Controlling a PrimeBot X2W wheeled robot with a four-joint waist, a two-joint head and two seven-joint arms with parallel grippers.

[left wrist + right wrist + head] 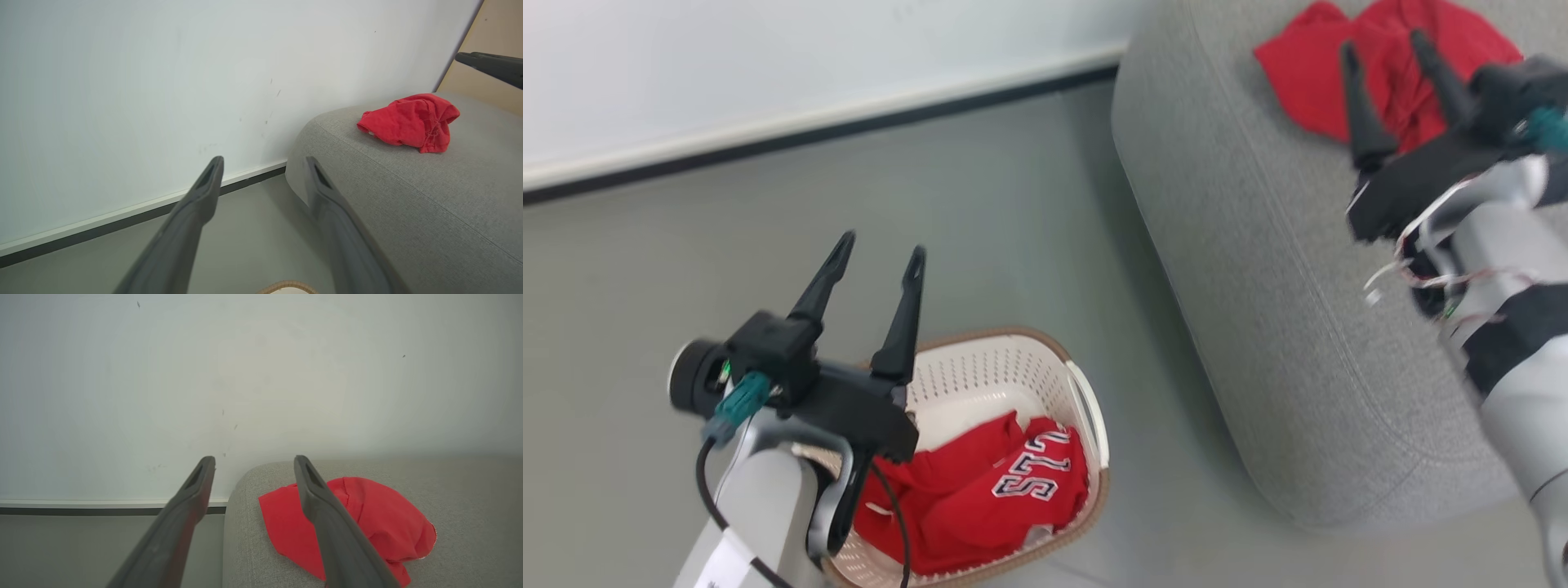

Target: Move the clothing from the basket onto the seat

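L pincer (882,245) wide, empty, by basket (980,336); R pincer (1384,41) wide, empty, over red garment (1307,73) on seat (1258,286)

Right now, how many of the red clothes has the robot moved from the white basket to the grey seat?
Done: one plain red cloth garment lies on the grey woven-fabric seat cushion. In hand: nothing; the left gripper and the right gripper are both open and empty. Left: the red jersey with navy letters sits in the cream perforated plastic basket.

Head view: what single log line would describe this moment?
plain red garment: on seat | jersey: in basket | left gripper: open, empty, by basket | right gripper: open, empty, over seat
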